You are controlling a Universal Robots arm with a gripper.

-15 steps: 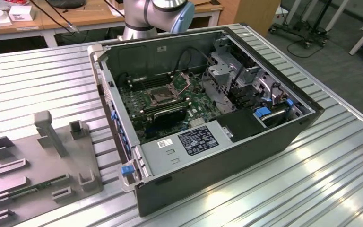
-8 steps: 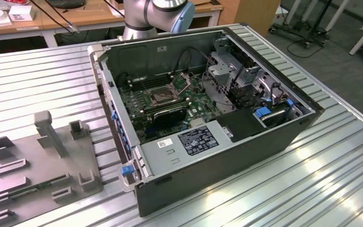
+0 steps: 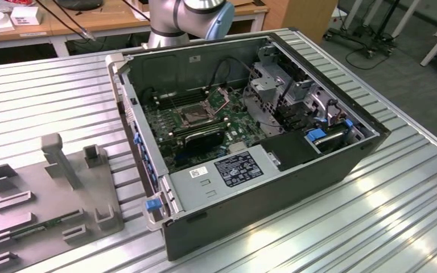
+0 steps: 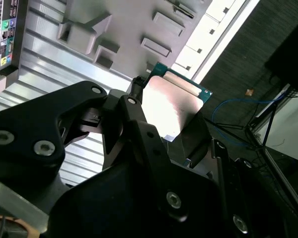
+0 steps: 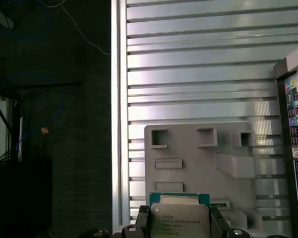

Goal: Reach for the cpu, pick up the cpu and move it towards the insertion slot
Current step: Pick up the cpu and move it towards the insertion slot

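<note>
The cpu (image 5: 179, 220) is a thin square chip with a pale metal face and a green rim. It is held by two opposite edges between my gripper's (image 5: 179, 225) black fingers (image 5: 140, 218), well above the grey fixture plate (image 5: 198, 148). In the second wrist view the cpu (image 4: 171, 106) shows its shiny face, and the gripper (image 4: 168, 109) is shut on it. The insertion slot (image 3: 192, 116) is a dark square socket in a silver frame on the green board inside the open computer case (image 3: 279, 170). Part of the arm (image 3: 192, 14) shows at the back of the table in the exterior view.
The grey fixture plate (image 3: 52, 193) with raised holders lies on the slatted metal table (image 3: 400, 216), at the exterior view's left of the case. A green memory stick (image 3: 40, 227) lies in the plate. A drive cage (image 3: 279, 91) and cables stand beside the socket.
</note>
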